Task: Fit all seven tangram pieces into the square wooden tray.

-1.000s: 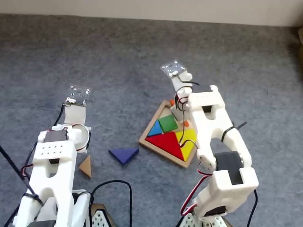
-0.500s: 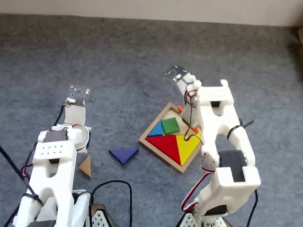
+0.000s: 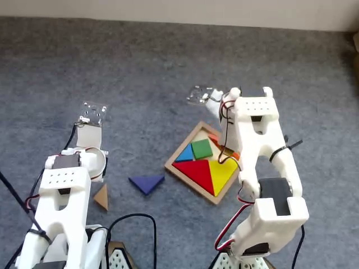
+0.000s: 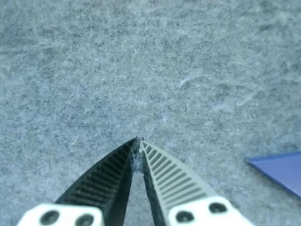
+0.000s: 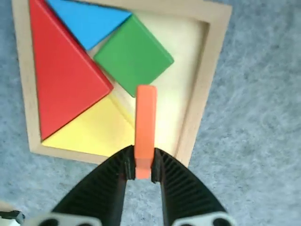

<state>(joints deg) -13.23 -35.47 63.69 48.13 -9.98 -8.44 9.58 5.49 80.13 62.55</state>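
Desk (image 3: 140, 67) is covered edge to edge in grey, fuzzy carpet-like felt, and a pale wall strip (image 3: 224, 11) runs along the 12 o'clock edge of the high view. We see the square wooden tray (image 3: 188, 180) sitting corner-on just right of centre, flat on the felt. Inside it are the red triangle (image 3: 196, 170), yellow triangle (image 3: 220, 172), light blue triangle (image 3: 184, 153) and green square (image 3: 201, 148), packed together, leaving bare wood toward the tray's 1 to 3 o'clock side. The right gripper (image 5: 142, 157) is clamped on the orange piece (image 5: 145, 127), held on edge above that bare part, close to the tray's rim, off the wood as far as we can tell. The dark blue triangle (image 3: 147, 182) lies on the felt at 9 o'clock of the tray, near but apart. The tan triangle (image 3: 102, 197) is at 8 o'clock of the dark blue one, just beside the left arm. The left gripper (image 4: 138, 143) is over bare felt, jaws pinched together tip to tip, nothing in them. A black cable (image 3: 132, 224) loops by the arm bases at 6 o'clock.
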